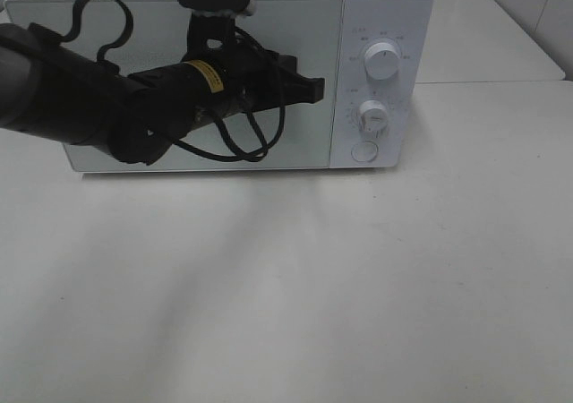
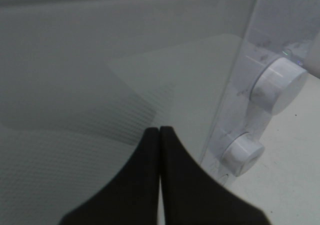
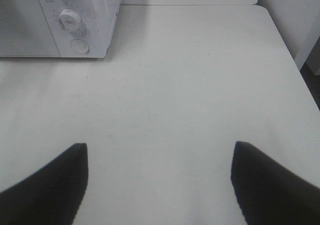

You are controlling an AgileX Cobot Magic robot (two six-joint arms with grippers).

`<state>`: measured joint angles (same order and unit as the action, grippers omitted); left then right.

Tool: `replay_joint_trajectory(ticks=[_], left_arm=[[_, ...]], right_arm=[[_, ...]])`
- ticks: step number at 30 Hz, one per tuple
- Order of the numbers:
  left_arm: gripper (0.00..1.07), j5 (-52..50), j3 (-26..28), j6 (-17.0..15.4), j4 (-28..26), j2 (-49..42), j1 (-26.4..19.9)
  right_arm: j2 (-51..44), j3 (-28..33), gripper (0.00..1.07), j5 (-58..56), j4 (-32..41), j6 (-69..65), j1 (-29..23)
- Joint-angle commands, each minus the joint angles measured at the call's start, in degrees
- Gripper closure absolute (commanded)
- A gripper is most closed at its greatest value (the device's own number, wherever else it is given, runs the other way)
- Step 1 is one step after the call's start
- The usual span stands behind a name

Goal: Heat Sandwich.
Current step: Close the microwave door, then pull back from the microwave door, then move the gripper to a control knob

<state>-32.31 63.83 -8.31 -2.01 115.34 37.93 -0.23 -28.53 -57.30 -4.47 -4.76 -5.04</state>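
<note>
A white microwave [image 1: 380, 27] stands at the back of the table with its door [image 1: 304, 143] closed. The sandwich is hidden from every view. My left gripper [image 1: 315, 87] is shut with nothing in it, its tips close to the door's right edge beside the control panel; the left wrist view shows the fingers [image 2: 150, 155] pressed together in front of the door glass [image 2: 100, 85]. My right gripper [image 3: 159, 150] is open and empty above bare table, out of the exterior high view.
The control panel carries an upper knob [image 1: 383, 62], a lower knob [image 1: 372, 115] and a round button [image 1: 363, 150]. The white table [image 1: 358, 287] stretches in front of the microwave. A second table top [image 1: 492, 36] adjoins at the back right.
</note>
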Motion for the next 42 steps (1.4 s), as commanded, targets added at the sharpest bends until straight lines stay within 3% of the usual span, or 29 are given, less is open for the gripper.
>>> replay_joint_trajectory(ticks=[1, 22, 24, 25, 26, 27, 29, 34, 39, 42], left_arm=[[1.07, -1.7, -2.9, -0.6, -1.7, -2.9, -0.5], [1.07, -1.4, -25.0, -0.6, -1.9, -18.9, -0.5], [0.88, -1.4, -28.6, -0.6, -1.9, -21.3, -0.5], [0.88, -1.4, -28.6, -0.6, -1.9, -21.3, -0.5], [0.77, -1.4, -29.5, -0.6, -1.9, -21.8, -0.5], [0.4, -1.4, -31.6, -0.6, -2.2, -23.5, -0.5], [0.07, -1.4, -32.9, -0.6, -2.6, -24.7, -0.5], [0.09, -1.1, -35.2, 0.1, -2.2, -26.4, -0.5], [0.1, 5.8, -35.3, 3.4, 2.0, -29.7, -0.6], [0.1, 20.6, -32.2, 3.8, 0.0, -31.9, -3.4]], right_arm=[[-1.6, 0.0, 0.31, 0.2, 0.2, 0.6, 0.4], [-1.6, 0.0, 0.31, 0.2, 0.2, 0.6, 0.4], [-1.6, 0.0, 0.31, 0.2, 0.2, 0.6, 0.4], [-1.6, 0.0, 0.31, 0.2, 0.2, 0.6, 0.4], [-1.6, 0.0, 0.31, 0.2, 0.2, 0.6, 0.4], [-1.6, 0.0, 0.31, 0.2, 0.2, 0.6, 0.4], [-1.6, 0.0, 0.31, 0.2, 0.2, 0.6, 0.4], [-1.6, 0.0, 0.31, 0.2, 0.2, 0.6, 0.4], [-1.6, 0.0, 0.31, 0.2, 0.2, 0.6, 0.4], [-1.6, 0.0, 0.31, 0.2, 0.2, 0.6, 0.4]])
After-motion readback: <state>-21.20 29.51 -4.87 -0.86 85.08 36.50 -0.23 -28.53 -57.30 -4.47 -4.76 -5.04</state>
